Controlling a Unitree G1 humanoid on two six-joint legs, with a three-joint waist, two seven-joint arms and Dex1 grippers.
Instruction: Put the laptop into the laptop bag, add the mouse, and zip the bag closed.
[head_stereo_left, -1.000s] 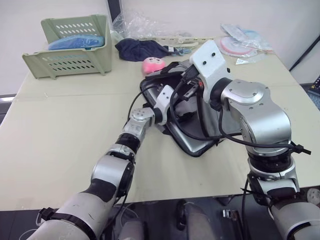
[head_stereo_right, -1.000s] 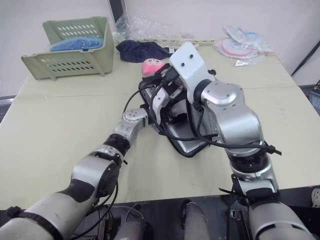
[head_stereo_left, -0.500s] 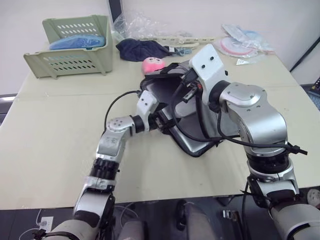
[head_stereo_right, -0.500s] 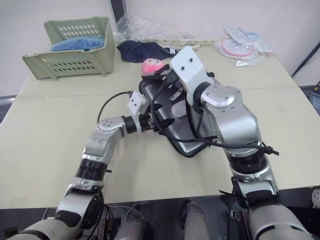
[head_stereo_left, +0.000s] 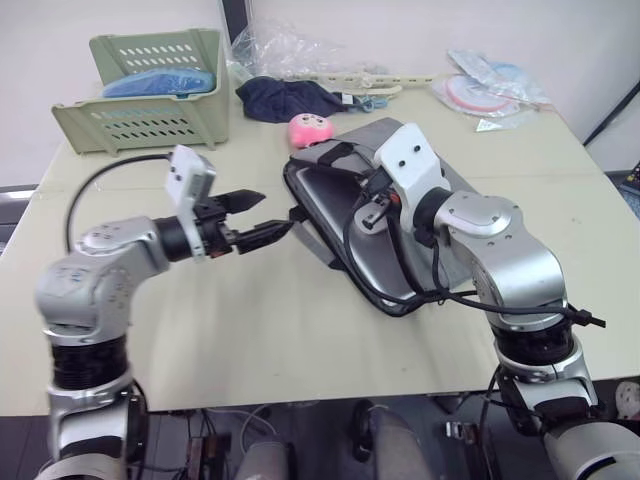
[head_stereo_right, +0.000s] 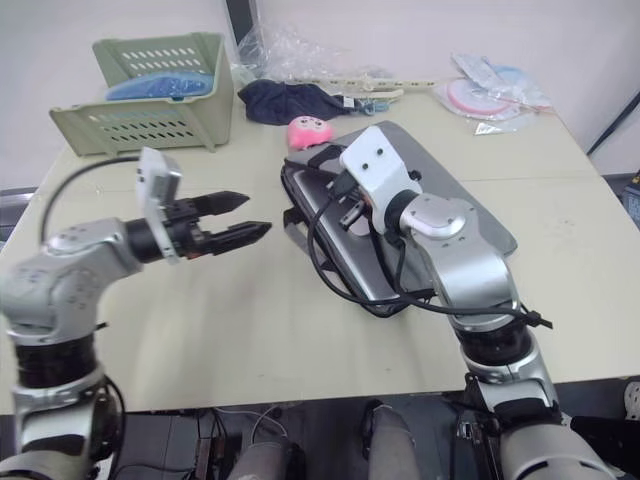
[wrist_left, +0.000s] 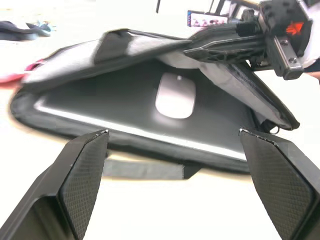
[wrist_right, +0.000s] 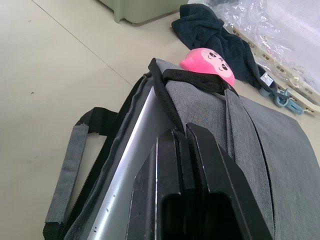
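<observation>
Since half a second ago the left gripper (head_stereo_left: 262, 216) has pulled back from the bag's mouth and now hovers over bare surface (head_stereo_left: 250, 320) just left of the bag, fingers spread wide and holding nothing.

Largest is the beige surface, carrying everything. On it the laptop bag (head_stereo_left: 450, 180) lies flat at the centre, its grey top flap lifted along the left edge so the mouth gapes. One grey strap handle (wrist_right: 67, 170) trails out onto the surface. Inside lies the laptop (wrist_left: 150, 135), its silver edge showing along the opening. At the far left corner stands a pale green slotted basket (head_stereo_left: 150, 125) with a blue item in it. Behind the bag lie a dark cloth (head_stereo_left: 285, 98) and crumpled clear plastic (head_stereo_left: 300, 50).

The right gripper (wrist_right: 181, 150) sits at the bag's raised flap, its fingers pressed together on the flap's black-trimmed edge, holding it up.

A round pink plush toy (head_stereo_left: 310, 128) rests touching the bag's far corner.

Smallest, the mouse (wrist_left: 175, 96) lies on the laptop's lid inside the open bag.
</observation>
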